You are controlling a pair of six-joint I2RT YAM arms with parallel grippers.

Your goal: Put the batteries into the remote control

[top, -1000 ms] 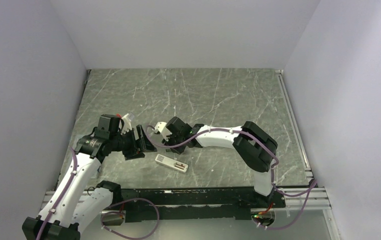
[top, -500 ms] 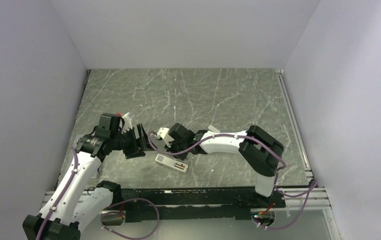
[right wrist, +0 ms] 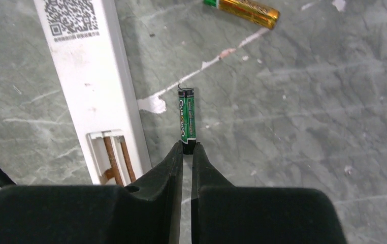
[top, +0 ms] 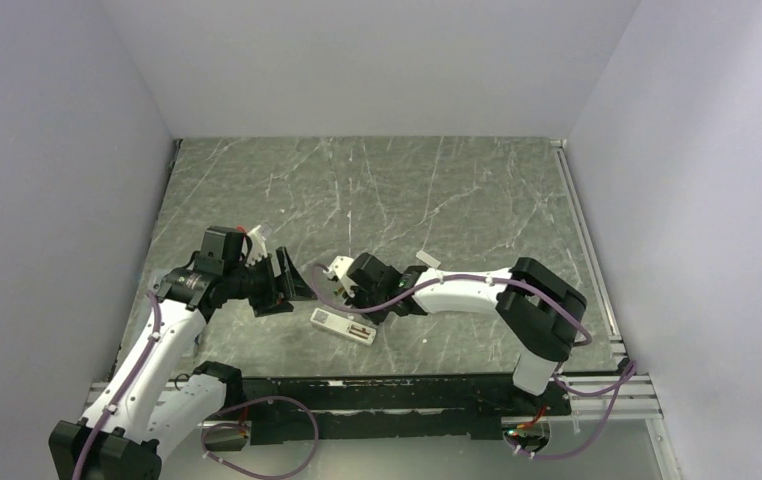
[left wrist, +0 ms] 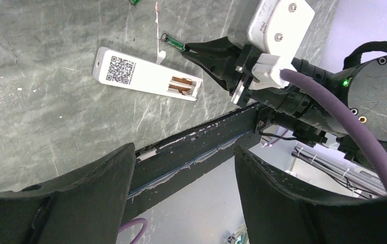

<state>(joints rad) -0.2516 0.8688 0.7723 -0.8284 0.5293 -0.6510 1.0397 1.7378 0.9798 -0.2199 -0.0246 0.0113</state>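
The remote control (right wrist: 87, 76) lies back side up on the marble table, QR label showing and its battery bay (right wrist: 113, 157) open and empty. Just behind it lies the green battery (right wrist: 186, 119). My right gripper (right wrist: 187, 147) is shut on the green battery's near end, low over the table. The orange-gold battery (right wrist: 247, 11) lies farther off, apart from both. In the left wrist view the remote control (left wrist: 146, 81) sits ahead of my left gripper (left wrist: 184, 168), which hangs open and holds nothing. From above, the remote control (top: 343, 326) lies between the two arms.
The table's black front rail (left wrist: 196, 147) runs close in front of the remote. The right arm's wrist and purple cable (left wrist: 333, 122) crowd the space right of the remote. Grey walls close in the table on three sides.
My right gripper has come toward the remote and shut on the green battery's end. The left arm has barely moved and stays open.
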